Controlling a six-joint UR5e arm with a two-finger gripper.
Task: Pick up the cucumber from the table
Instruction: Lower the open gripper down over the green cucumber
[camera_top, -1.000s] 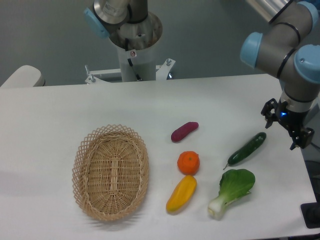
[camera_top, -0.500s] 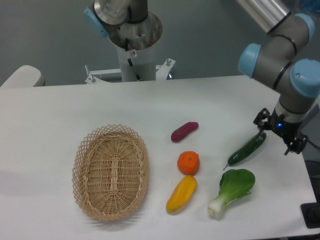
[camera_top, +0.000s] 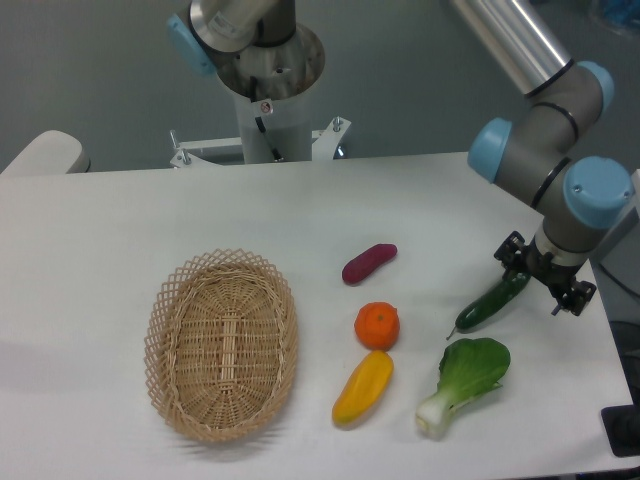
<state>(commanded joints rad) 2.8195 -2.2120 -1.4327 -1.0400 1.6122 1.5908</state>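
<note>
The cucumber (camera_top: 487, 304) is slim, dark green and glossy. It lies slanted on the white table (camera_top: 120, 220) at the right, its stem tip toward the lower left. My gripper (camera_top: 538, 278) hangs open right above its upper right end, with one finger on each side of that end. The fingers look apart from the cucumber, though touch cannot be told. The wrist hides the cucumber's far tip.
A leafy bok choy (camera_top: 463, 382) lies just below the cucumber. An orange (camera_top: 377, 325), a yellow pepper (camera_top: 363, 387) and a purple sweet potato (camera_top: 369, 263) lie in the middle. A wicker basket (camera_top: 221, 342) stands at the left. The table's right edge is close to my gripper.
My gripper has moved left and down from beside the table's right edge until it straddles the cucumber's upper end. The cucumber has not moved.
</note>
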